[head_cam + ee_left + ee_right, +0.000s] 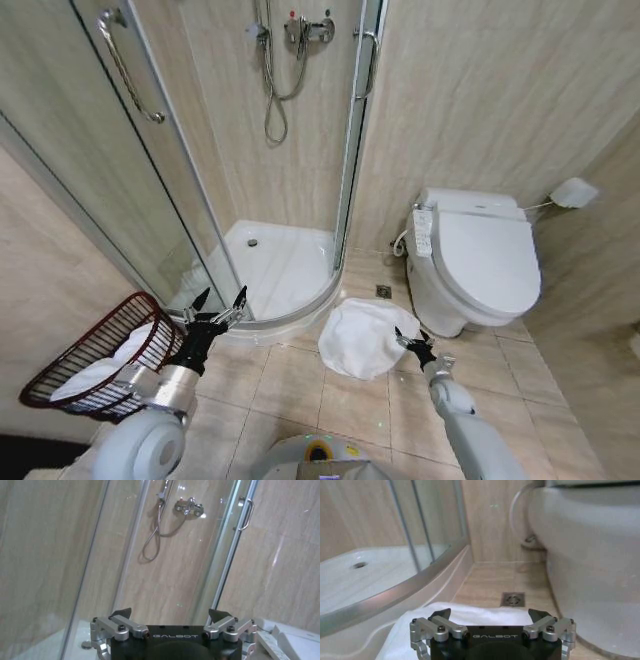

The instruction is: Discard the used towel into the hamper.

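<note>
A white towel point(362, 336) lies crumpled on the tiled floor between the shower tray and the toilet; it also shows as white cloth point(470, 613) just beyond the right wrist. My right gripper point(408, 341) is open, low over the towel's right edge, holding nothing. The hamper point(95, 355), a dark reddish-brown open-weave basket, stands at the lower left with white cloth inside it. My left gripper point(222, 305) is open and empty, raised beside the hamper's right rim and pointing toward the shower.
A curved glass shower enclosure point(200, 180) with a white tray point(275, 265) fills the back left. A white toilet point(480, 260) stands at the right, with a floor drain point(384, 291) before it. Beige tiled floor lies open in front.
</note>
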